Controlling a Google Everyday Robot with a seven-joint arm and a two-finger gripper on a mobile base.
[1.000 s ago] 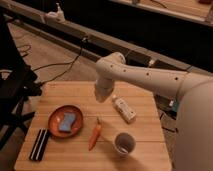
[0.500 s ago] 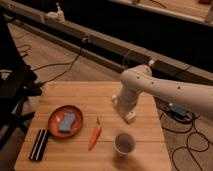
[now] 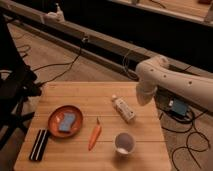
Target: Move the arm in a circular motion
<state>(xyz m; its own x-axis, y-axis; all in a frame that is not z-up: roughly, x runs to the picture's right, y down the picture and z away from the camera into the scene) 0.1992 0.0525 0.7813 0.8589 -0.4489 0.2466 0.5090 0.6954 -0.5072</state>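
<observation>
Arm (image 3: 175,82), thick and white with dark dots, reached in from the right and bent down at a rounded joint. Half a second before it had hung over the white bottle (image 3: 123,108); now it had swung right, and the bottle lay fully in sight. The gripper (image 3: 142,97), at the arm's tapered tip, hung by the back right corner of the wooden table (image 3: 75,95), just beside the bottle and apart from it. How wide it stood, or whether it gripped anything, could not be made out. The things on the table lay as before. No writing on the bottle could be read. An orange plate (image 3: 54,131) held a blue sponge (image 3: 66,121). Near the front edge stood a white cup (image 3: 124,142), its contents unclear, with a carrot (image 3: 94,136) between it and the plate.
</observation>
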